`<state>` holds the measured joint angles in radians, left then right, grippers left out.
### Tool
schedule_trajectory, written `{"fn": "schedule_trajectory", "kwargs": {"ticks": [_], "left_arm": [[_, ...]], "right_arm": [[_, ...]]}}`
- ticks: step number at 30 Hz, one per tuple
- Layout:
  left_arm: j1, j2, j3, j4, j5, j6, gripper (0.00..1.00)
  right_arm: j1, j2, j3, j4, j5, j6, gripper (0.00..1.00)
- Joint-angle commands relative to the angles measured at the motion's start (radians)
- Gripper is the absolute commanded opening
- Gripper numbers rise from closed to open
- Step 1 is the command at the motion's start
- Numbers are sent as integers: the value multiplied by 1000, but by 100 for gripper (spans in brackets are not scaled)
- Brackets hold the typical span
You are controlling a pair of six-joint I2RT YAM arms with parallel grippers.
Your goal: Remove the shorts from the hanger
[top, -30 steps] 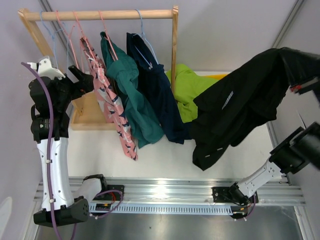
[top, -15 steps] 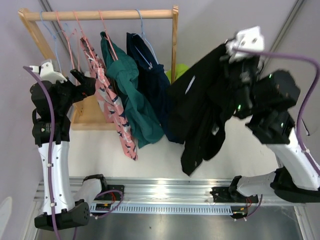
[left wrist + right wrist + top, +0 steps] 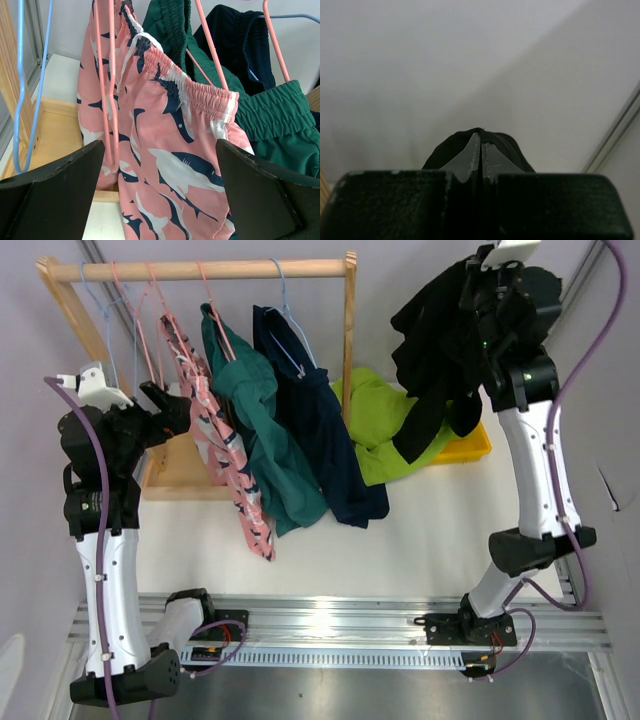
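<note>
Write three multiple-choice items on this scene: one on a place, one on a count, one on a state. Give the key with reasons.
1. Where are the black shorts?
A. On the wooden rail
B. Flat on the table by the left arm's base
C. Held up by the right end effector, to the right of the rack

2. How many pairs of shorts hang from the wooden rail?
A. Two
B. Three
C. Five

3. How is the left end effector?
A. Open, facing the pink shorts
B. Shut on a hanger
C. Shut on the pink shorts

Key:
1 C: black cloth is pinched between the shut fingers, clear of the rail.
2 B: pink, teal and navy pairs hang there.
3 A: its fingers stand wide apart with nothing between them.
</note>
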<state>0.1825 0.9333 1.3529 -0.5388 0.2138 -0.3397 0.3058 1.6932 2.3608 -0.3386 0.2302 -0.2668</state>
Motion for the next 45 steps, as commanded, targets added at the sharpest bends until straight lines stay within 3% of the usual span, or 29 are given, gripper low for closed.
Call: {"fn": "schedule_trajectory", "kwargs": {"ticks": [1,3,7,8,10,11,12,13,14,19,28,34,41,45], "left_arm": [[-2,-21,-14,46,15,11,99],[-2,-25,-18,46,7,18,99],[-2,-19,-11,40,-16,24,99],[-2,-14,-2,37,-19,22,99],[-2,-4,14,27,-24,18,99],[-2,-1,26,23,-25,16,99],[-2,2,41,17,-30,16,99],[-2,5,64,7,-34,16,99],[-2,7,75,0,-37,13,99],[-3,16,169,-24,-19,-19,99],[-14,157,341,-21,1,-74,99],[-43,275,414,-7,6,-94,96],[-126,384,488,-10,-63,-91,94],[-149,435,515,-12,-118,-90,84]], "right_arm": [[-72,51,-107,162,-176,174,0],[-102,74,-173,179,-189,205,0],[-116,-1,-556,397,-171,308,0],[-117,-51,-725,436,-172,330,0],[-125,-76,-846,480,-180,394,0],[-132,-66,-900,464,-192,414,6],[-152,-57,-919,431,-201,432,55],[-158,-46,-934,418,-198,455,90],[-163,-47,-978,415,-187,460,99],[-168,-168,-1116,418,-158,475,99],[-93,-671,-1435,304,-153,534,99],[-1,-909,-1494,165,-123,552,99],[44,-997,-1509,67,-100,546,99],[46,-1024,-1519,39,-97,540,99]]}}
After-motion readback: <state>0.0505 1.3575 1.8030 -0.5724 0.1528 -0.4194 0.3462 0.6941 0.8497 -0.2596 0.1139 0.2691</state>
